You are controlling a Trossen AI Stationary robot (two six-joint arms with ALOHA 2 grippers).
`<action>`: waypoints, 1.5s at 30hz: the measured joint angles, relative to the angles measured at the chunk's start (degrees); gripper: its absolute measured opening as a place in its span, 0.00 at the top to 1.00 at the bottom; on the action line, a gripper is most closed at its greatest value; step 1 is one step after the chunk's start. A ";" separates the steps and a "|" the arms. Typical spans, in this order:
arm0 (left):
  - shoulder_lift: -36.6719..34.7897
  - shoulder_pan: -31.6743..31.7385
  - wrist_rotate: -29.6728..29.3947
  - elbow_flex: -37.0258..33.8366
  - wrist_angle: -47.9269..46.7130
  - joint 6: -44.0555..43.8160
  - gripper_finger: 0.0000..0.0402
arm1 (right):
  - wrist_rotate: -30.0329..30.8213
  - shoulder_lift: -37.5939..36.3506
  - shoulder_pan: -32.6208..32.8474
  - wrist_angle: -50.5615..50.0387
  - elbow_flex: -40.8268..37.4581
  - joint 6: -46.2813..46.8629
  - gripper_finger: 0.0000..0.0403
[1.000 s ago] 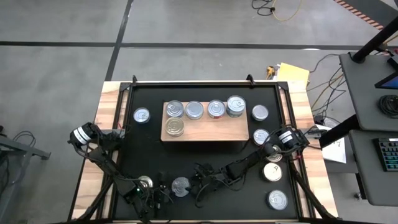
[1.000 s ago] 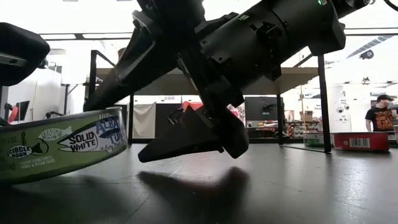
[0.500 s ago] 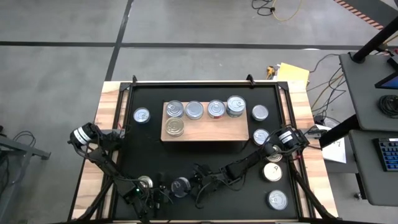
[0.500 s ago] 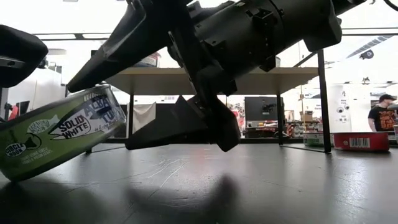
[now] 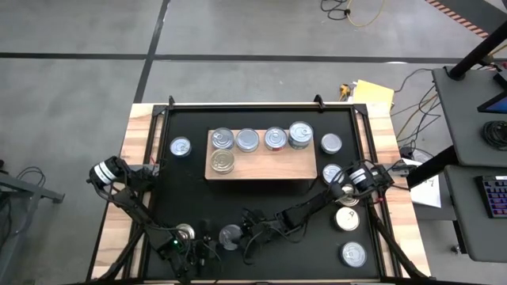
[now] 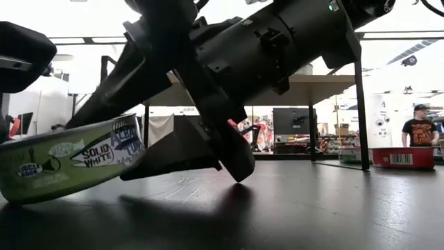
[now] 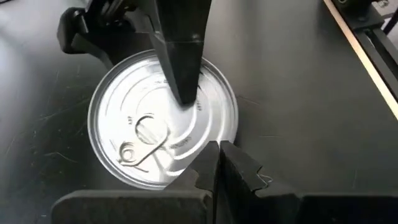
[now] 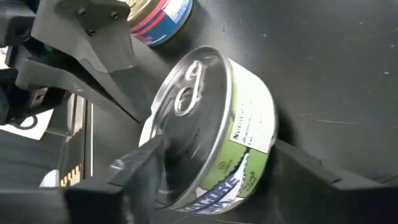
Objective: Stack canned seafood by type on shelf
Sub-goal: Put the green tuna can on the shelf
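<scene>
Tins of seafood sit scattered over a black mat (image 5: 190, 190) that covers most of a wooden table (image 5: 136, 127), with a low light-wood shelf (image 5: 273, 165) standing near the mat's middle. Five tins rest on the shelf: four in a row along its far edge and one gold-lidded tin (image 5: 223, 161) at its near left corner, leaving most of the near strip of the board bare. Loose tins lie off the shelf: one to its left (image 5: 181, 146), two just off its right end (image 5: 331, 143), and three more down the mat's right side (image 5: 353, 254). Open mat lies between the shelf and the near edge. There, the right arm reaches low and leftward across the mat, its right gripper (image 5: 240, 235) set around a green-labelled tuna tin (image 6: 66, 167), one finger (image 8: 140, 168) laid over the silver lid and the other along the side wall. The tin is tilted, one edge lifted off the mat; whether the jaws are squeezing it firmly cannot be told. The left gripper (image 7: 216, 163) hovers beside that tin at the near edge, its jaws pressed together and empty, with another tin (image 5: 185, 232) just to its left.
</scene>
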 joint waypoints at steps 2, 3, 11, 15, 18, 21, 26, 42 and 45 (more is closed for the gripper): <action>0.00 0.00 -0.90 0.00 -0.01 0.02 1.00 | -0.02 -0.14 -0.07 -0.60 0.02 0.30 0.48; 0.00 0.00 -1.15 0.00 0.03 0.07 1.00 | -0.01 -0.21 -0.11 -0.61 0.02 0.38 0.54; -0.11 0.03 -5.82 3.58 -1.17 6.84 1.00 | -1.34 -5.10 -0.26 -11.41 0.00 -4.72 0.67; -0.81 -0.33 -12.17 5.99 -3.67 10.62 1.00 | 3.77 -10.67 0.51 -25.39 -0.40 -6.69 0.67; -2.15 -0.81 -19.98 6.14 -4.06 13.74 1.00 | 9.11 -15.04 2.07 -32.30 -1.73 -6.35 0.67; -4.84 -0.87 -22.62 6.10 -3.42 18.31 1.00 | 12.37 -19.80 3.95 -32.79 -5.04 -5.50 0.67; -10.03 -0.45 -13.39 4.90 4.22 30.72 1.00 | 16.85 -26.27 6.08 -27.02 -13.55 -4.55 0.67; -16.27 6.59 -3.18 -14.90 62.26 42.47 1.00 | 23.32 -28.98 6.52 30.98 -37.89 -15.59 0.67; -16.02 7.97 -7.23 -16.51 66.59 37.43 1.00 | 23.52 -29.09 6.55 31.32 -37.10 -18.54 0.67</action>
